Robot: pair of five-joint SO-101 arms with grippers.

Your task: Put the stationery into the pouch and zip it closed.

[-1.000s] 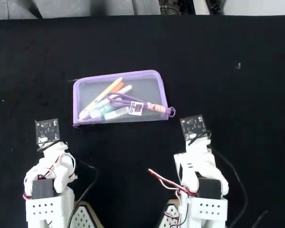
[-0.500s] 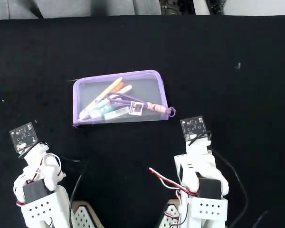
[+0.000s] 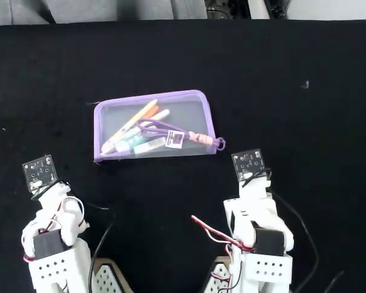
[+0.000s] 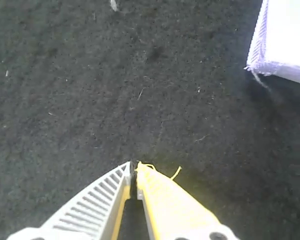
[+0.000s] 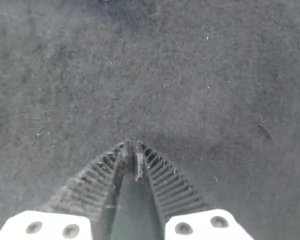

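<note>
Looking down, we saw the purple pouch [image 3: 152, 125] lying flat left of centre on the black table [image 3: 305, 152], with the stationery [image 3: 147, 135] inside it. The left gripper [image 4: 134, 169], at the frame's lower left, was pressed together over the table near a pouch corner. The right gripper [image 5: 134, 152], lower centre-right, was pressed together too, holding nothing.

No legible text; tag [image 3: 175, 139] on pouch [image 3: 196, 115] unreadable.
</note>
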